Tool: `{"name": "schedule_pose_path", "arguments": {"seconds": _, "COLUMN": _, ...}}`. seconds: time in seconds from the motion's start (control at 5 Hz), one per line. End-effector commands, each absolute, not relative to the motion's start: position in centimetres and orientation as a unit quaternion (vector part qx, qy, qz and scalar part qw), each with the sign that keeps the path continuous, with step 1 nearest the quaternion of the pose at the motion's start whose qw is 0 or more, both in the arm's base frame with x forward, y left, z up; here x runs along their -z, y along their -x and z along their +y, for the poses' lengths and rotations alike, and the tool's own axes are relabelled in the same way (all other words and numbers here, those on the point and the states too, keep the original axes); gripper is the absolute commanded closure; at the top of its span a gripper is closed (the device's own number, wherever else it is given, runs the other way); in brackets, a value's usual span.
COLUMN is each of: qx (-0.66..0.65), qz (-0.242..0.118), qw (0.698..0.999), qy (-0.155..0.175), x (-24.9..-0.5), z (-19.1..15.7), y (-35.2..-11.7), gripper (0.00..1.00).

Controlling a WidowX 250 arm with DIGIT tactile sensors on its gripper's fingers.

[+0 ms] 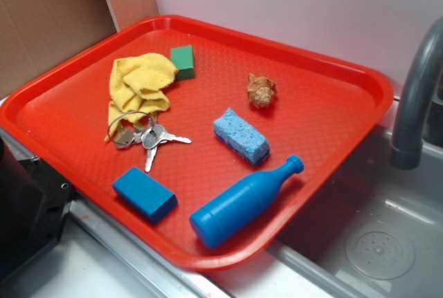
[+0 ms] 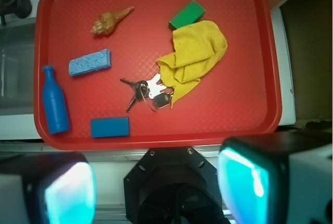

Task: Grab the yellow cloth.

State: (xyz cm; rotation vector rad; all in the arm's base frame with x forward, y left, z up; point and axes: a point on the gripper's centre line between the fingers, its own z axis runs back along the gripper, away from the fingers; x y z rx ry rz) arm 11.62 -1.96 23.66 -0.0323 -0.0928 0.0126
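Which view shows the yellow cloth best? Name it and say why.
The wrist view: the yellow cloth is seen from straight above, whole outline clear. The exterior view shows it obliquely, keys overlapping its lower edge.

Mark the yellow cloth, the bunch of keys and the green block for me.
yellow cloth (image 2: 195,52), wrist view, middle of its folded bulk.
bunch of keys (image 2: 148,91), wrist view, where the keys meet the ring.
green block (image 1: 183,61), exterior view, its top face.

your gripper (image 2: 156,187), wrist view: two broad fingers (image 2: 255,182) at the lower corners, blurred, pale grey-white housings with glowing teal-cyan inner faces. between them you have a black rounded mount with small screws along its upper edge. exterior view: out of sight.
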Motion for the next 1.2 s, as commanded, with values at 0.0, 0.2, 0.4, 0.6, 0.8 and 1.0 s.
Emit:
{"name": "schedule_pose_path", "arguments": {"seconds": 0.0, "qx": -0.006, "qz": -0.046, "qw": 0.999, "qy": 0.016, "x": -23.7, "z": -2.0, "y": -11.6, "gripper": 0.0}}
{"name": "schedule_pose_path", "arguments": {"seconds": 0.2, "qx": -0.031, "qz": -0.056, "qw": 0.998, "qy": 0.009, "x": -18.7, "z": 1.7, "y": -16.6, "gripper": 0.0}}
{"name": "schedule_pose_path", "arguments": {"seconds": 0.4, "qx": -0.123, "qz": -0.081, "qw": 0.989, "qy": 0.016, "x": -15.3, "z": 5.7, "y": -19.5, "gripper": 0.0}}
{"name": "schedule_pose_path", "arguments": {"seconds": 0.6, "qx": -0.215, "qz": -0.117, "qw": 0.97, "qy": 0.013, "x": -12.9, "z": 8.0, "y": -20.9, "gripper": 0.0}}
{"name": "schedule_pose_path", "arguments": {"seconds": 0.8, "qx": -0.254, "qz": -0.101, "qw": 0.961, "qy": 0.031, "x": -9.4, "z": 8.3, "y": -21.3, "gripper": 0.0}}
{"name": "schedule_pose_path", "arguments": {"seconds": 1.0, "qx": -0.248, "qz": -0.062, "qw": 0.967, "qy": -0.014, "x": -5.7, "z": 7.1, "y": -20.7, "gripper": 0.0}}
